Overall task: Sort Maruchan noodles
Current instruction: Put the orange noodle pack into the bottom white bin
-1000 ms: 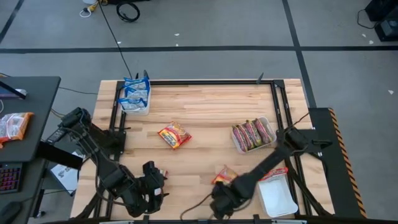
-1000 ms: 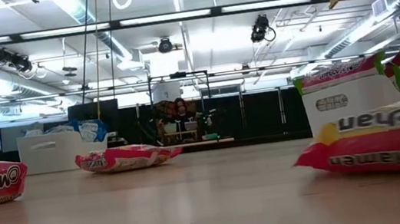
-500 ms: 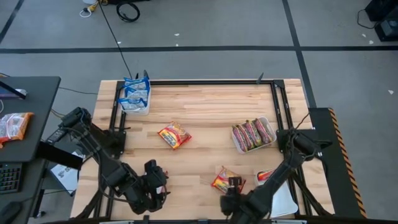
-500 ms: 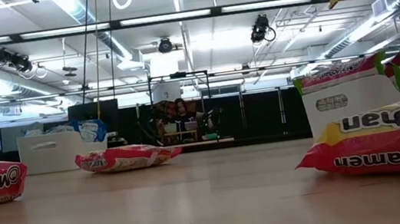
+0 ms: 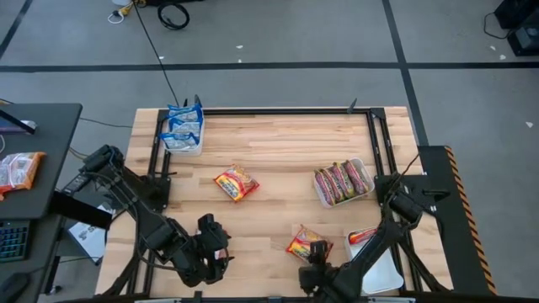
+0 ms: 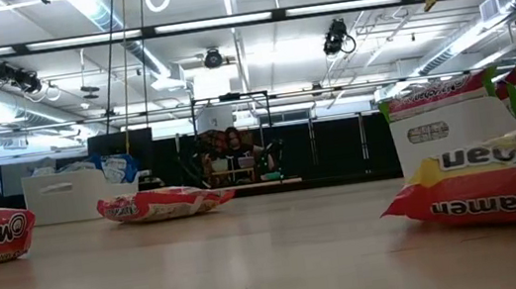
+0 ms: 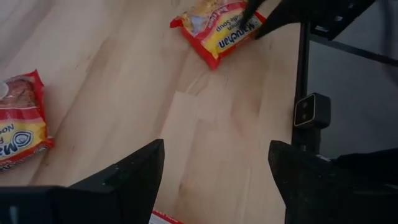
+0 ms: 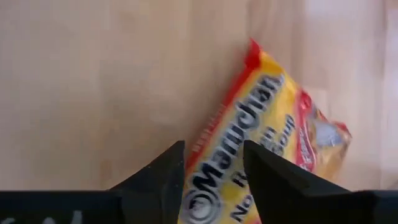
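From above our right gripper [image 5: 316,261] hides its fingers; its wrist view shows them parted over a packet [image 8: 261,149]. Left gripper [image 7: 214,171] gapes empty.

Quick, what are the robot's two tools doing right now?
Left tool: open, holding nothing.
Right tool: open, over a yellow noodle packet, not gripping it.

Bare table [image 5: 278,156] lies ahead of the right gripper [image 5: 317,252]; only a yellow-red packet [image 5: 302,241] lies just beyond its fingertips.
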